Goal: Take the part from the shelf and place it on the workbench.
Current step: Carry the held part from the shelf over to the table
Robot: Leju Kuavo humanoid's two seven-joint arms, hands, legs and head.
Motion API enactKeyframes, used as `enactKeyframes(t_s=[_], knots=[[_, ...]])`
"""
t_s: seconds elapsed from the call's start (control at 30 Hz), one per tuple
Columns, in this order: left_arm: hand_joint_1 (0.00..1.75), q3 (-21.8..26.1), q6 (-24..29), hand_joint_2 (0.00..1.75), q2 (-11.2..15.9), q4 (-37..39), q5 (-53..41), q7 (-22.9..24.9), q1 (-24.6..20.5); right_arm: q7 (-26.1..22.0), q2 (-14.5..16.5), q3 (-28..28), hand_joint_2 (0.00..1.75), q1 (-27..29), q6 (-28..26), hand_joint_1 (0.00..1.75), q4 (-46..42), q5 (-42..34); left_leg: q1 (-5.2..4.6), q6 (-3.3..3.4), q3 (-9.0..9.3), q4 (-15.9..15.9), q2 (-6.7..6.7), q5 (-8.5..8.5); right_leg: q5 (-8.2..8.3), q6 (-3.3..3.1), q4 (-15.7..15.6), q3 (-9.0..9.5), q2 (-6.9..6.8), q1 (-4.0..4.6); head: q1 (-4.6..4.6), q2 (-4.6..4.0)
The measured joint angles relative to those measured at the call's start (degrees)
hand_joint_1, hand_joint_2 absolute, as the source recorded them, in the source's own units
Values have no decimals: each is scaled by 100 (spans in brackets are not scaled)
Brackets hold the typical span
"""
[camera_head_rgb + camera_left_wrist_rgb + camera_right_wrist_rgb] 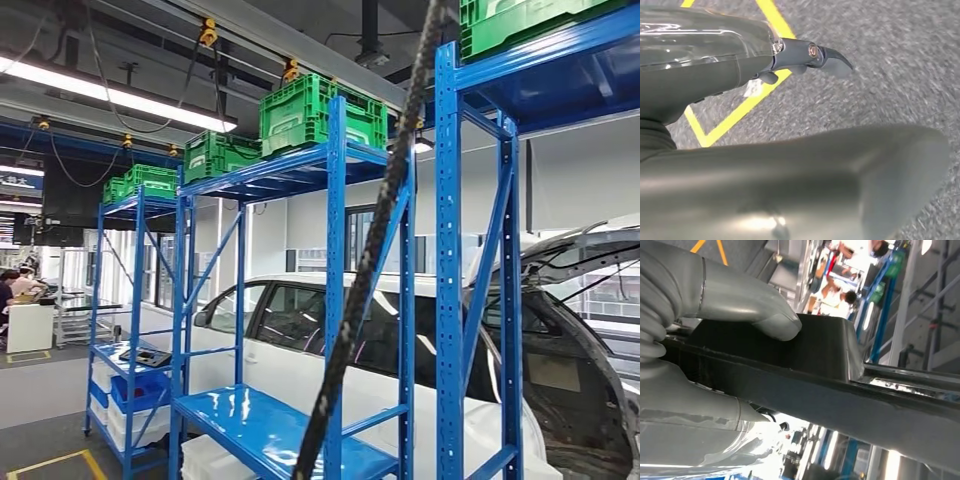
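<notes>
Black moulded plastic part (821, 365) clamped in our right hand (715, 340) for carrying; left hand (810, 55) hangs empty over grey floor (885, 75), fingers apart. Blue steel shelf (332, 300) at 12 o'clock.

**Right robot hand grips the black part**

The right robot hand (715, 340) holds a black part (821, 370), its grey thumb (764, 310) pressed on one face and grey fingers (696, 412) under the opposite side. The part's long dark edge runs out across the frame. Beyond it stand blue shelf posts (881, 305), bright strip lights (830, 447) and blurred people (832, 295).
</notes>
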Motion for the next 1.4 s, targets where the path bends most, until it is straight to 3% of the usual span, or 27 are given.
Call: enactKeyframes(t_s=[0.07, 0.13, 0.2, 0.23, 0.27, 0.3, 0.37, 0.43, 0.5, 0.57, 0.6, 0.67, 0.73, 0.8, 0.83, 0.87, 0.93, 1.0, 1.03, 1.1, 1.17, 1.23, 1.3, 1.33, 1.4], knots=[[0, 21, 10, 175, -3, 1, 32, 7, 30, 12, 11, 8, 175, -41, 21, 175, 1, 11, 12, -55, -51, 2, -76, 20, 12, -8, -76, 13, -147, -13, -1, 0], [0, 56, 16, 175, -5, 3, 60, 15, 40, 32, 35, 12, 175, -69, 44, 175, 3, 1, 0, -115, -166, 195, 128, -142, 45, -27, -159, 28, -304, -48, -1, 0], [0, 79, 14, 175, -6, 5, 64, 30, 12, 59, 50, 13, 175, -58, 48, 175, 13, -3, 24, -190, -452, 818, 425, -514, 61, -38, -185, 27, -477, -61, -1, 0], [0, 83, 7, 175, -6, 5, 56, 39, -2, 66, 51, 13, 175, -39, 38, 175, 16, 1, 55, -229, -619, 1197, 494, -678, 59, -36, -183, 24, -569, -63, -1, 0], [0, 84, 1, 175, -8, 6, 38, 53, -6, 70, 50, 15, 175, -14, 22, 175, 20, 9, 88, -266, -734, 1472, 532, -764, 55, -30, -182, 22, -656, -66, -1, 0], [0, 84, -5, 175, -9, 7, 16, 66, 1, 67, 50, 16, 175, 13, 5, 175, 21, 16, 122, -303, -752, 1549, 560, -742, 47, -19, -175, 20, -736, -74, -1, 0], [0, 82, -14, 175, -6, 6, -32, 73, 26, 50, 49, 18, 175, 54, -24, 175, 20, 36, 180, -374, -477, 1080, 657, -439, 15, 32, -144, 23, -870, -103, -1, 0], [0, 81, -33, 175, 3, 8, -52, 44, 21, 33, 47, 18, 175, 74, -42, 175, 18, 52, 184, -409, -105, 375, 903, -174, -41, 120, -77, 20, -983, -111, 0, 0], [0, 82, -52, 175, 13, 10, -51, 11, 0, 20, 45, 24, 175, 96, -59, 175, 17, 65, 150, -325, 3, 111, 1036, -136, -76, 196, -30, 17, -1084, -80, -2, 0], [0, 87, -54, 175, 20, 11, -39, 6, 8, 8, 44, 37, 175, 125, -70, 175, 18, 60, 126, -198, -29, 120, 935, -134, -89, 246, -29, 30, -1172, -78, -4, 0], [0, 92, -50, 175, 21, 11, -32, 15, 20, 3, 44, 44, 175, 137, -73, 175, 19, 50, 124, -157, -35, 119, 879, -126, -128, 269, -9, 30, -1116, -99, -5, 0], [0, 97, -34, 175, 23, 11, -35, 54, 26, -13, 43, 55, 175, 174, -74, 175, 24, 22, 129, -77, -40, 110, 768, -106, -382, 294, 323, -99, -829, -137, -5, 0], [0, 98, -14, 175, 23, 11, -58, 95, 19, -28, 39, 68, 175, 223, -73, 175, 51, 4, 111, -22, -45, 110, 635, -96, -766, 281, 1093, -442, -578, -142, -5, 0], [0, 98, -2, 175, 25, 11, -75, 129, 25, -39, 37, 84, 175, 253, -70, 175, 93, -11, 70, 5, -44, 111, 483, -88, -904, 255, 1660, -726, -529, -130, -5, 0], [0, 98, 3, 175, 28, 11, -81, 141, 34, -49, 38, 92, 175, 256, -67, 175, 112, -27, 47, 12, -41, 112, 404, -84, -809, 228, 1638, -736, -514, -118, -5, 0], [0, 98, 8, 175, 32, 11, -86, 149, 42, -62, 40, 100, 175, 256, -61, 175, 128, -49, 26, 18, -37, 112, 324, -80, -618, 186, 1391, -643, -475, -99, -5, 0], [0, 99, 15, 175, 45, 11, -91, 153, 45, -90, 52, 114, 175, 254, -37, 175, 150, -100, -8, 24, -38, 116, 166, -71, -195, 56, 622, -328, -235, -55, -4, 0], [0, 103, 17, 175, 80, 9, -88, 155, 35, -105, 75, 125, 175, 247, -15, 175, 165, -137, 1, 4, -67, 123, 27, -51, -17, -20, 161, -138, -31, -32, -3, 1], [0, 109, 18, 175, 100, 7, -85, 155, 35, -107, 92, 128, 175, 239, -11, 175, 175, -150, 12, -20, -90, 124, -35, -35, -20, -26, 109, -120, -22, -27, -3, 1], [0, 127, 14, 175, 141, 1, -81, 138, 48, -99, 144, 131, 175, 198, -9, 175, 193, -168, 23, -79, -130, 131, -95, -27, 0, -15, 46, -99, -152, -40, -2, 0], [0, 139, 1, 175, 162, -5, -88, 89, 34, -68, 211, 132, 175, 129, -7, 175, 213, -181, 8, -139, -246, 362, 130, -208, 33, -22, -22, -79, -309, -75, 1, 0], [0, 139, -18, 175, 176, -8, -110, 26, -23, -10, 261, 133, 175, 50, -3, 175, 254, -203, 37, -212, -525, 980, 427, -559, 46, -30, -42, -77, -479, -85, 4, 0], [0, 138, -40, 175, 182, -8, -131, -28, -66, 55, 303, 134, 175, -49, 16, 175, 343, -229, 103, -287, -756, 1526, 532, -742, 42, -24, -39, -81, -657, -91, 4, 0], [0, 138, -47, 175, 184, -8, -135, -52, -72, 83, 325, 135, 175, -102, 30, 175, 395, -237, 137, -323, -749, 1550, 561, -693, 37, -14, -35, -81, -736, -99, 4, 0], [0, 138, -46, 175, 191, -8, -135, -92, -73, 131, 368, 137, 175, -205, 62, 175, 483, -245, 191, -391, -446, 1005, 683, -357, 11, 33, -9, -76, -871, -124, 4, 0]])
